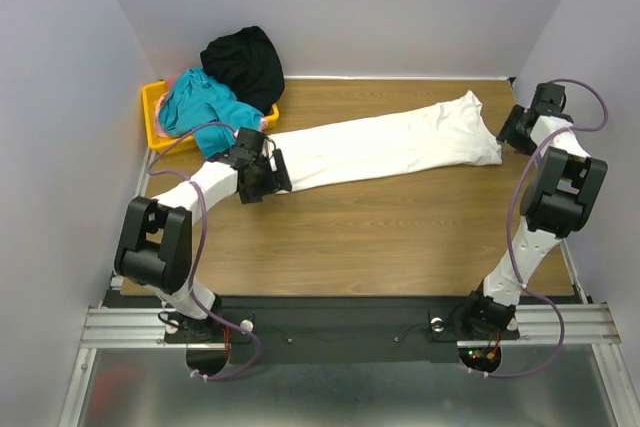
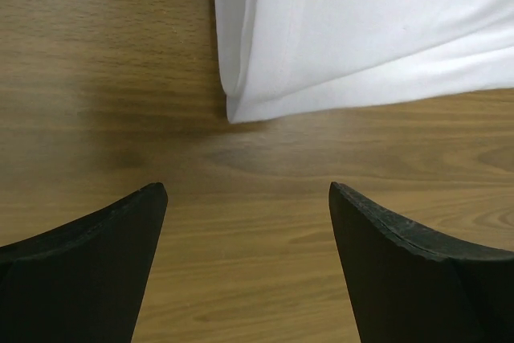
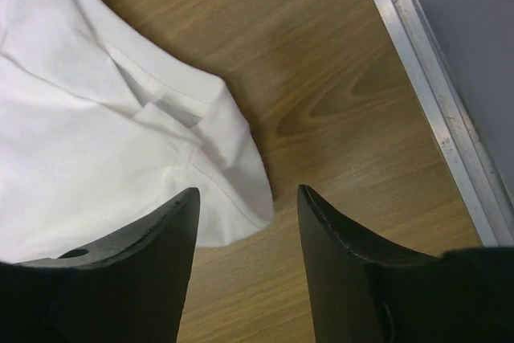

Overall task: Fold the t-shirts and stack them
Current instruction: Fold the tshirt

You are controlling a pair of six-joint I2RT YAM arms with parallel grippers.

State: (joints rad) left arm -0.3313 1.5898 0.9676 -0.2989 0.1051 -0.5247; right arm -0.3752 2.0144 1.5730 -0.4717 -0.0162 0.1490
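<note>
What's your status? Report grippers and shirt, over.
Left gripper open, just short of white t-shirt. Right gripper open over its other end. Shirt lies in a long strip, ungripped. Yellow bin of clothes far-left, not blocking.

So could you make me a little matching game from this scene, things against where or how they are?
1 white t-shirt
2 black garment
3 teal garment
4 left gripper

a heaped at the yellow bin's far end
b open, near a cloth corner
c stretched long across the table
d in the bin, nearer the arms

Pairs: 1-c, 2-a, 3-d, 4-b
</note>
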